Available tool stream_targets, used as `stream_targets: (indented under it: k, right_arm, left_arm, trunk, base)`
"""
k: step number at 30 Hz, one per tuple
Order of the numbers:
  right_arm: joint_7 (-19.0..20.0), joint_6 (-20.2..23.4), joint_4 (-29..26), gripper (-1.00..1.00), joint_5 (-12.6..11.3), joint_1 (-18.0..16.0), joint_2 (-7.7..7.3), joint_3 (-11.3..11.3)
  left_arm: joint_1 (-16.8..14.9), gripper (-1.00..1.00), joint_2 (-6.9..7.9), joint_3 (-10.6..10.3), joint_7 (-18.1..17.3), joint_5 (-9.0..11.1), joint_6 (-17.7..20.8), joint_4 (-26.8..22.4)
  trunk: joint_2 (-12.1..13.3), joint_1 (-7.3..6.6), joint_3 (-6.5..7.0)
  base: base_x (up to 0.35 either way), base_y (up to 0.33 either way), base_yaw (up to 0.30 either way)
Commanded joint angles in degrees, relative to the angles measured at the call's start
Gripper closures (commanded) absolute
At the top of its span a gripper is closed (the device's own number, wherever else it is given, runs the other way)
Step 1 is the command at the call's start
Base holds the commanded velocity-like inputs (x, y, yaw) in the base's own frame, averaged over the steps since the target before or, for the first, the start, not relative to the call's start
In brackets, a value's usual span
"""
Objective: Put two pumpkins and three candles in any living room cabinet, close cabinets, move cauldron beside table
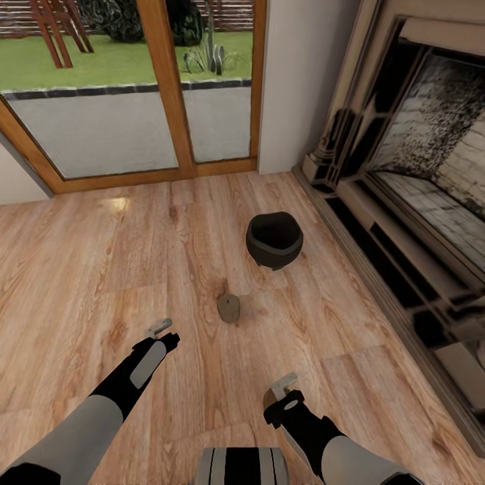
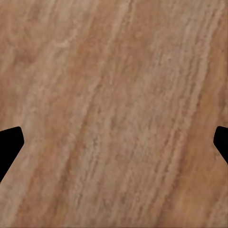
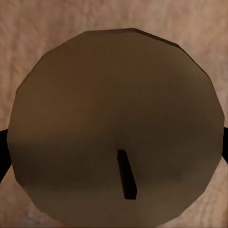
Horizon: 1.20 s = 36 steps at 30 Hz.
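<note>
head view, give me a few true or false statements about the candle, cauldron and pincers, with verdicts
1. The cauldron stands on the wooden floor, near the fireplace. True.
2. One candle stands on the floor between the robot and the cauldron. True.
3. The candle lies inside the cauldron. False: it is on the floor, apart from the cauldron.
4. The right pincer holds a candle, whose round top with a dark wick shows in the right wrist view between the fingers. True.
5. The left pincer holds a pumpkin. False: its fingers are spread wide over bare floor.
6. The cauldron is tipped on its side. False: it stands upright, mouth up.
</note>
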Motion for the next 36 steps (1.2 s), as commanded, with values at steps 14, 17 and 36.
stream_targets:
  k: [14, 17, 36]
  right_arm:
    - [0.2, 0.1, 0.1, 1.00, -0.6, 0.0, 0.05, -0.1]
    - [0.2, 0.1, 0.1, 1.00, -0.5, 0.0, 0.03, -0.1]
    - [0.3, 6.1, -8.7, 1.00, -0.3, 0.0, 0.04, 0.0]
  left_arm:
    - [0.0, -1.00, -0.01, 0.0, 0.0, 0.0, 0.0, 0.0]
    - [0.0, -1.00, -0.01, 0.0, 0.0, 0.0, 0.0, 0.0]
    - [0.0, -1.00, 0.07, 0.0, 0.0, -0.1, 0.0, 0.0]
  trunk:
    - [0.0, 0.06, -0.45]
    - [0.0, 0.06, -0.45]
    - [0.0, 0.06, -0.45]
  base:
    - [0.000, 0.000, 0.000]
    - [0.000, 0.000, 0.000]
    - [0.000, 0.000, 0.000]
